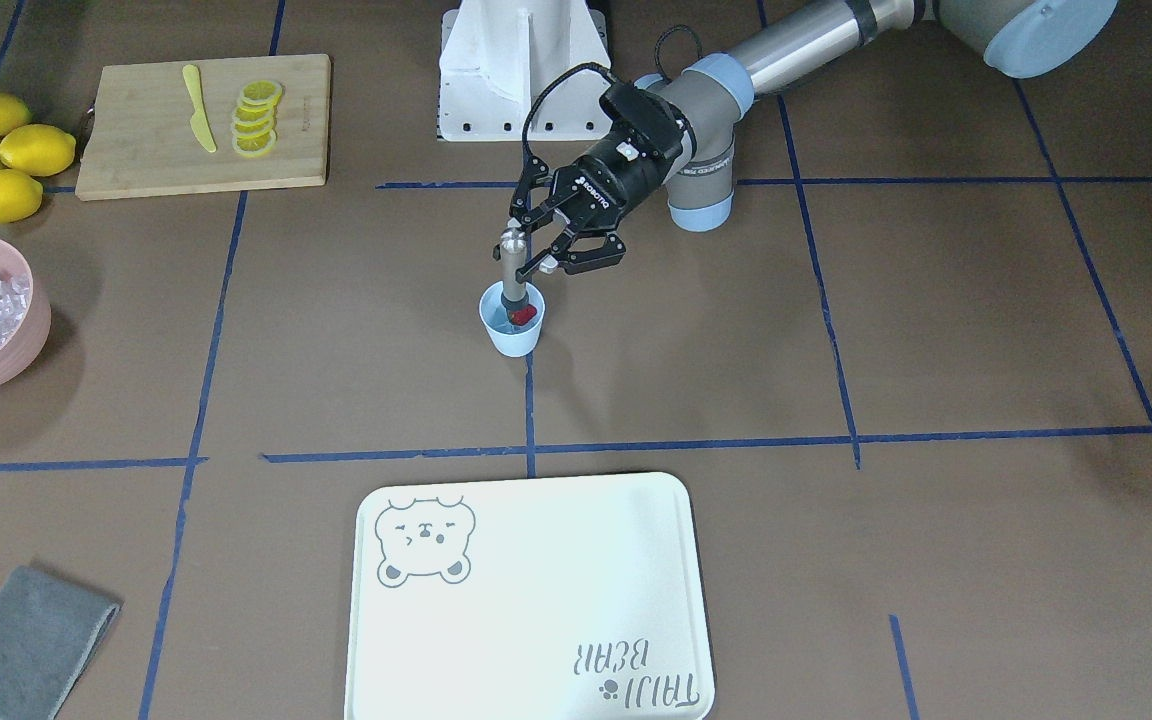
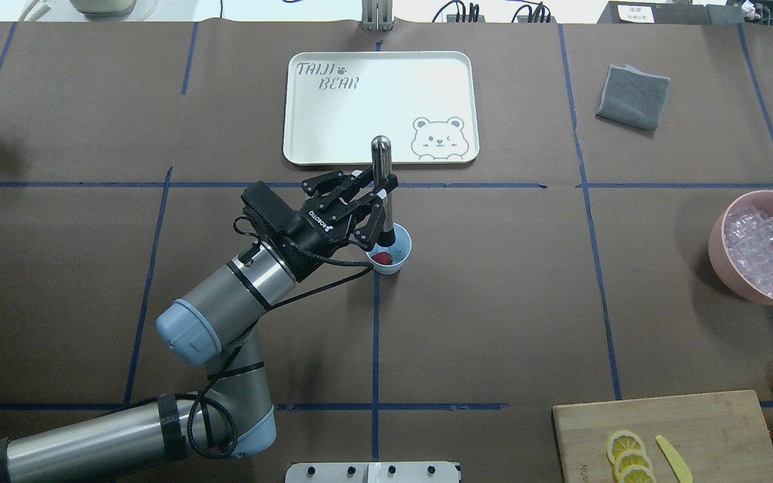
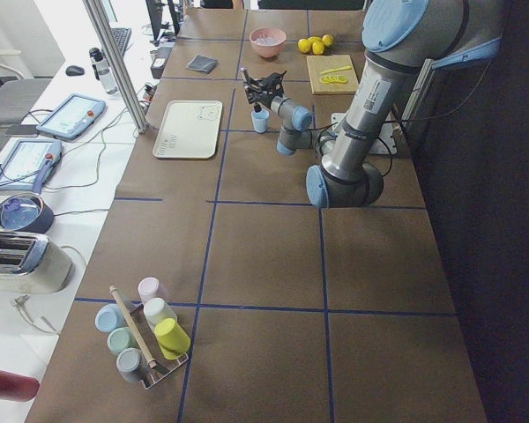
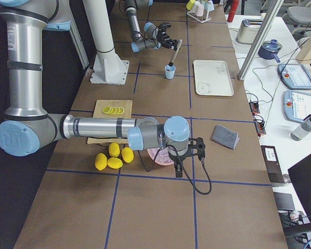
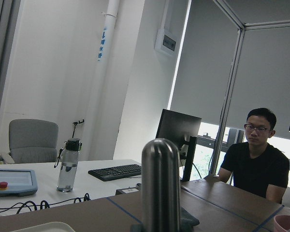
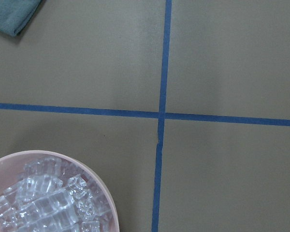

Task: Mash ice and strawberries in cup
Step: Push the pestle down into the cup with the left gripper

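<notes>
your left gripper [image 2: 382, 196] is closed on the metal masher [image 2: 380, 159] and holds it upright in the cup [image 2: 405, 252] — so its end can push down on the strawberry [image 2: 381, 257].

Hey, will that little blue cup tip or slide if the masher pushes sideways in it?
Likely tippy: the cup narrows toward its base and nothing grips it. It looks like thin plastic, so probably light enough to slide. The masher stands tilted in it, so pushes may go sideways.
</notes>
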`<act>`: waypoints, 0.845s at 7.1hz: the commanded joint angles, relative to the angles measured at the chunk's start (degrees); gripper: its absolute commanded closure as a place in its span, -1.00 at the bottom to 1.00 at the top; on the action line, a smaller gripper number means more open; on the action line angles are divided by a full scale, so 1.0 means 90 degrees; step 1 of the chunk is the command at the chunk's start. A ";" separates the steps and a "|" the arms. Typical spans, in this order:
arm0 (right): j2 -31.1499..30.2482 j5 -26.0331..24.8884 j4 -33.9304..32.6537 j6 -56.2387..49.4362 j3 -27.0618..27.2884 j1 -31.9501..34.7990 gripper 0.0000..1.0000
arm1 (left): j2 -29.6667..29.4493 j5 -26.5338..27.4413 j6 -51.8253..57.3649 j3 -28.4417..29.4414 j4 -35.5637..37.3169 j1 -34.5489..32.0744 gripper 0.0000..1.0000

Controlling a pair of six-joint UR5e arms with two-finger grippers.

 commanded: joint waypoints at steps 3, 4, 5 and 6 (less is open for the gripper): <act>0.0009 -0.0020 0.0000 0.0000 -0.0030 -0.0004 -0.99 | -0.0028 0.0029 0.0000 0.0216 -0.0056 0.0061 1.00; 0.0010 -0.0020 0.0000 0.0000 -0.0050 -0.0004 -0.99 | -0.0067 0.0029 0.0000 0.0284 -0.0056 0.0080 1.00; 0.0010 -0.0029 0.0000 0.0000 -0.0069 -0.0004 -0.99 | -0.0135 0.0135 0.0000 0.0420 -0.0066 0.0090 1.00; 0.0019 -0.0049 0.0010 0.0000 -0.0108 -0.0004 -0.99 | -0.0165 0.0136 -0.0010 0.0460 -0.0066 0.0090 1.00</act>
